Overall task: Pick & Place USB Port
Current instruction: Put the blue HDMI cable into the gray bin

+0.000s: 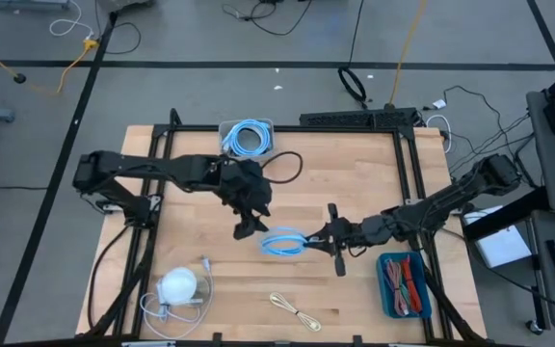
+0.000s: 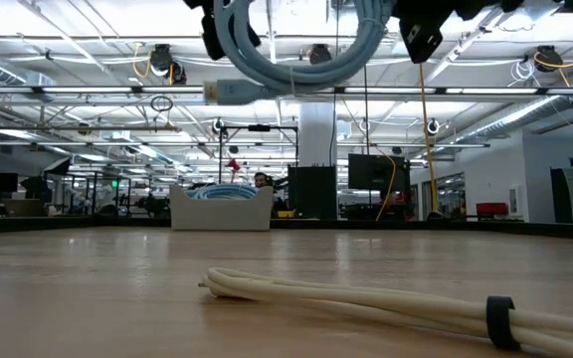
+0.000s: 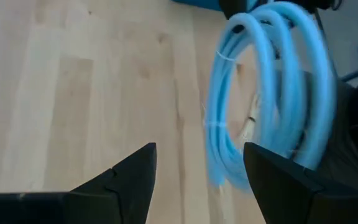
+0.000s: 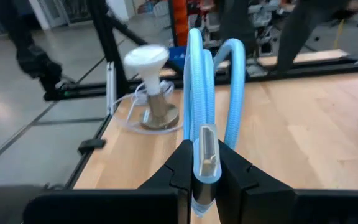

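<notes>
- One coiled blue USB cable (image 1: 283,243) hangs above the table's middle, clamped in the right gripper (image 4: 205,180), whose fingers pinch it at its plug.
- A second blue coil (image 1: 248,137) lies in the white tray (image 1: 227,126) at the far edge.
- One cream cable (image 1: 295,311) lies near the front edge.
- The left gripper (image 3: 199,177) stands beside the held coil, fingers spread, holding nothing.
- One blue bin (image 1: 387,299) sits on the right.
</notes>
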